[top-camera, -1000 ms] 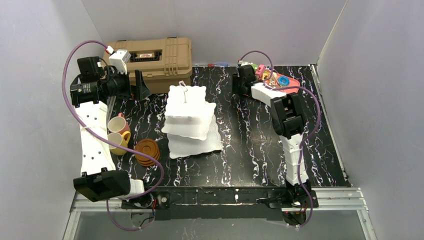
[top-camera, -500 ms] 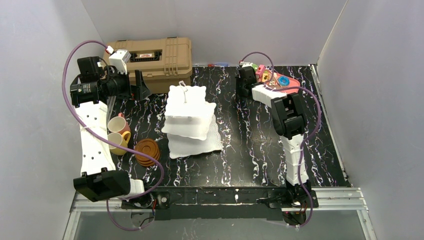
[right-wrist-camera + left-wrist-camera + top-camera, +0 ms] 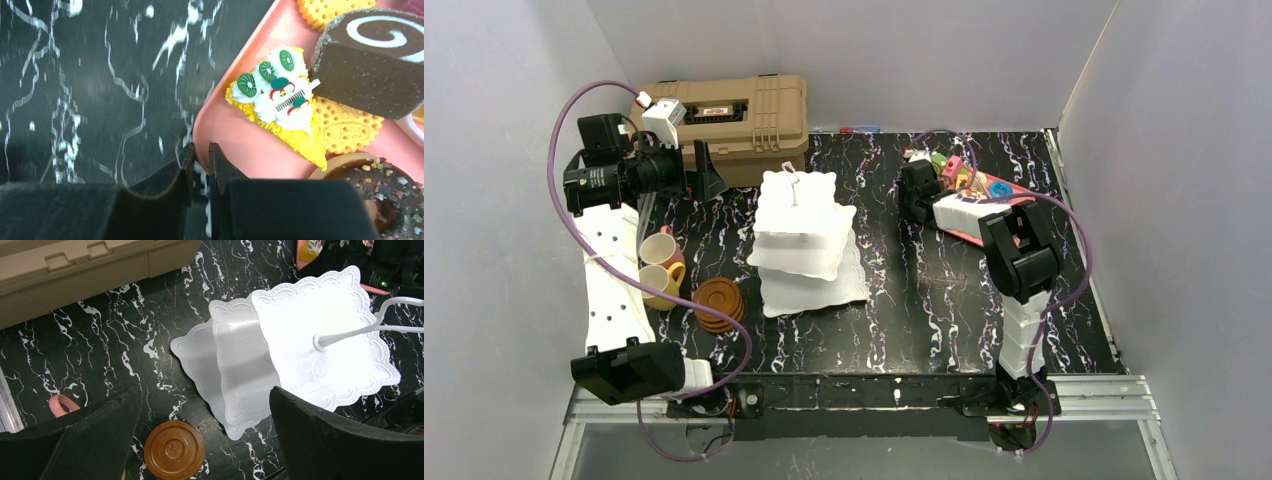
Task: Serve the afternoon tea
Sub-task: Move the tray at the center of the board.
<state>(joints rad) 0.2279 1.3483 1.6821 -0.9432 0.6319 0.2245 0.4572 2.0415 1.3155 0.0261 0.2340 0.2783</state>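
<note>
Right tool (image 3: 201,151) was clamped on the rim of the pink tray (image 3: 240,140); just beyond its tips, a kiwi-topped cake wedge (image 3: 280,100), a chocolate swirl roll (image 3: 370,60), two biscuits (image 3: 345,130) and a sprinkled doughnut (image 3: 375,195) were held in that tray. Left tool (image 3: 205,392) was spread wide to the left of the white three-tier stand (image 3: 320,330), which stood on the surface (image 3: 100,350) ahead of its fingers (image 3: 90,440); brown saucers (image 3: 175,450) were seen below, between those fingers. Writing on the tan case (image 3: 764,120) label could not be read.

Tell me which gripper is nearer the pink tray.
Right. The right gripper pinches the rim of the pink tray; the left gripper hovers open to the left of the tiered stand.
</note>
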